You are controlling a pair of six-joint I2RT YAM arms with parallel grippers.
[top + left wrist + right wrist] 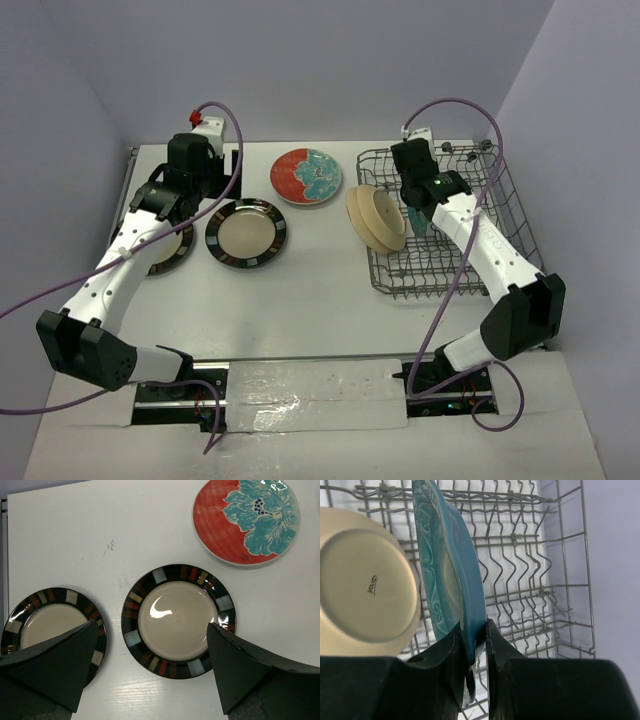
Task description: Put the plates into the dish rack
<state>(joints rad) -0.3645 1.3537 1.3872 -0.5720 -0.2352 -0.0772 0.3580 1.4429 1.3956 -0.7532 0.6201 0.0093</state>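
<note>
The right gripper (pixel 474 645) has its fingers drawn narrow and clamped on the upper rim of the teal plate (pixel 450 565). The plate is on edge and hangs down from between the fingers, inside the dish rack (pixel 580 555). Just to the left of those fingers, close beside the teal plate, a beige plate (pixel 365 580) leans with its stamped underside facing the wrist camera. The top view shows two beige plates leaning together at that end of the rack. Rows of upright tines (pixel 520 605) run ahead of the fingers and off to their right. The left gripper (pixel 152 627) hangs over the table (pixel 75 535) with its fingers spread wide, gripping nothing. One striped-rim plate (pixel 177 620) with a beige centre lies flat on the table below the gap between the fingers, its width nearly filling that gap. The right finger covers part of its right edge in the wrist view. Neither finger touches it. A second striped-rim plate (pixel 47 622) lies flat partly beneath the left finger, apart from the first. The red plate (pixel 247 520) with its blue flower lies flat ahead of the right finger, apart from both striped plates.
</note>
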